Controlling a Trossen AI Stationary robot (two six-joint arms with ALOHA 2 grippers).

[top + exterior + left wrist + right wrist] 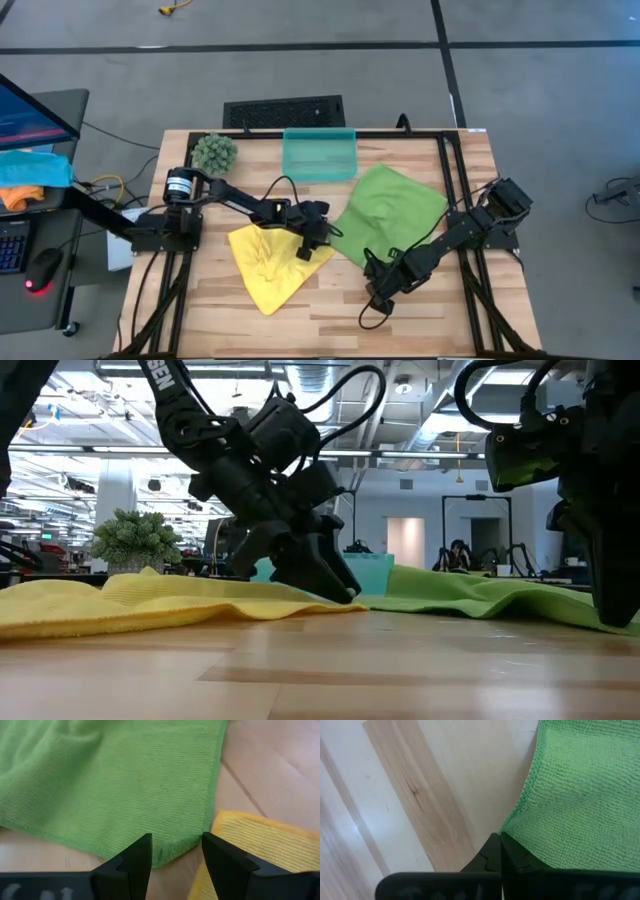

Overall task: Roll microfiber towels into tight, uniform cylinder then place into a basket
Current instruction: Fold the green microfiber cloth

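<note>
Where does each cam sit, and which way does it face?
High: overhead, straight down; both arms, left hand at yellow towel, right hand at green towel, basket behind.
Low: table height, level across; both arms drop in, towels flat.
Left wrist: past its own open fingers onto the green towel's corner.
Right wrist: past its own shut fingers at the green towel's edge.
Shared: both wrist views show the green towel.

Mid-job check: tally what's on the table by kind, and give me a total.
Microfiber towels: 2, the yellow towel and the green towel, both lying unrolled
Basket: 1, the teal basket, nothing in it
Plant ball: 1, the spiky green plant ball
Total: 4
</note>
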